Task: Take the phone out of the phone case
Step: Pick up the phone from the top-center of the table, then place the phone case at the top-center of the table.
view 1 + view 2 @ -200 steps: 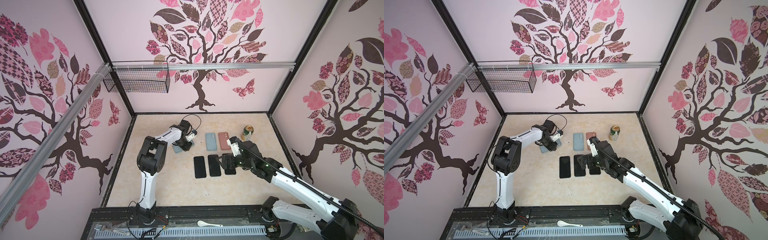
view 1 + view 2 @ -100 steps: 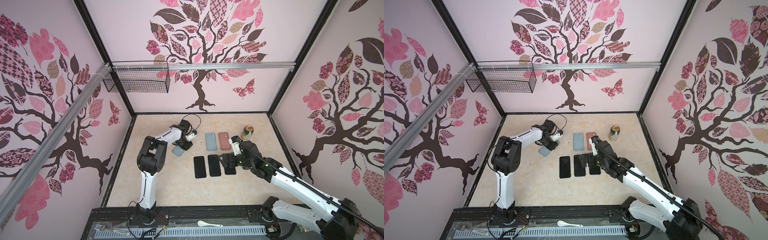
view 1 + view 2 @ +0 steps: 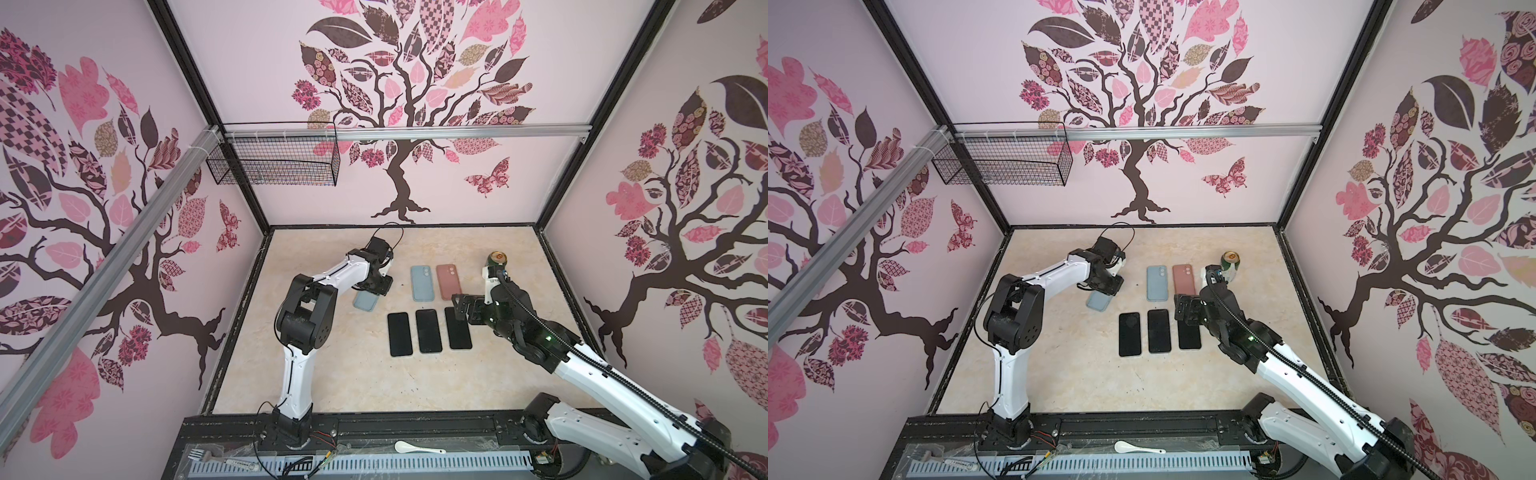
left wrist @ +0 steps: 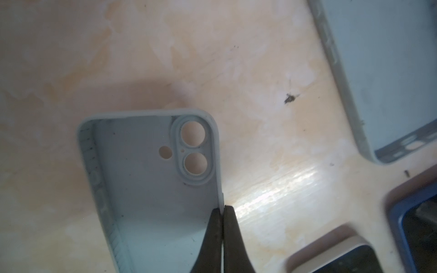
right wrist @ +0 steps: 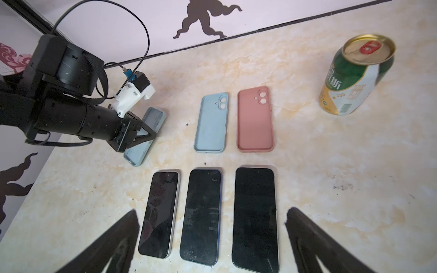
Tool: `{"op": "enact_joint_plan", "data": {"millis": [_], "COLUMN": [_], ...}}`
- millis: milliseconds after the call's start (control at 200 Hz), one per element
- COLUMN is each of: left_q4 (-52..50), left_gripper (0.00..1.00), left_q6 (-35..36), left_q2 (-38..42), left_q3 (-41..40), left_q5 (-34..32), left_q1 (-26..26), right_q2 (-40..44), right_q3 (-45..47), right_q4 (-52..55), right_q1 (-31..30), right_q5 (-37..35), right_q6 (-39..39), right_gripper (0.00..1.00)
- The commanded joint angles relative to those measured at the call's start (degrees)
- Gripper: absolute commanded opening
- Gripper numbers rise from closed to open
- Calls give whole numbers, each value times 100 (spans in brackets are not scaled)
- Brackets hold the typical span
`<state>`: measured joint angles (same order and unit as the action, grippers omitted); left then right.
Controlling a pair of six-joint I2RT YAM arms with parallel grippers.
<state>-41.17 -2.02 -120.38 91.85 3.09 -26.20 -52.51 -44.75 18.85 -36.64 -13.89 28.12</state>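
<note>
The left fingers (image 4: 214,227) pinched only the thin wall of an empty blue case (image 4: 146,189), which might bend and slip free, while the right fingers (image 5: 113,241) stood wide over three phones (image 5: 201,217).

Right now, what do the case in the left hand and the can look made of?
Case pinched by the left hand: probably silicone or soft plastic, matte pale blue, thin moulded wall. Can: likely aluminium, shiny gold lid with red pull tab, glossy printed side.
</note>
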Motion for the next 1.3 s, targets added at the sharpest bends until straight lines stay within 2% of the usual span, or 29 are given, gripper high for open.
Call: {"op": "enact_joint_plan", "data": {"millis": [0, 105, 315, 610, 875, 1150, 1295], "left_q4": [362, 231, -608, -1668, -1811, -2084, -2078], "left_gripper": [0, 0, 0, 0, 0, 0, 0], "left_q6": [-1068, -1751, -2538, -2599, -2656, -2707, -2735], "left_q2": [190, 57, -523, -1466, -1776, -2209, -2304], "left_q3": [373, 678, 1647, 3238, 3571, 4156, 4191], "left_q5": [117, -2, -277, -351, -266, -242, -269], "left_q1": [-59, -61, -69, -276, -381, -496, -516], "right_q2": [-12, -15, -141, -39, 497, 480, 487], "right_q3": [-267, -332, -511, -754, -693, -725, -719], "right_q4": [208, 319, 638, 985, 994, 1164, 1191], "right_q1": [17, 18, 66, 112, 114, 116, 114], "right_q5": [-282, -308, -326, -372, -534, -580, -571], "right_q6": [91, 163, 256, 145, -201, -140, -144], "right_gripper": [99, 99, 99, 99, 99, 99, 99]}}
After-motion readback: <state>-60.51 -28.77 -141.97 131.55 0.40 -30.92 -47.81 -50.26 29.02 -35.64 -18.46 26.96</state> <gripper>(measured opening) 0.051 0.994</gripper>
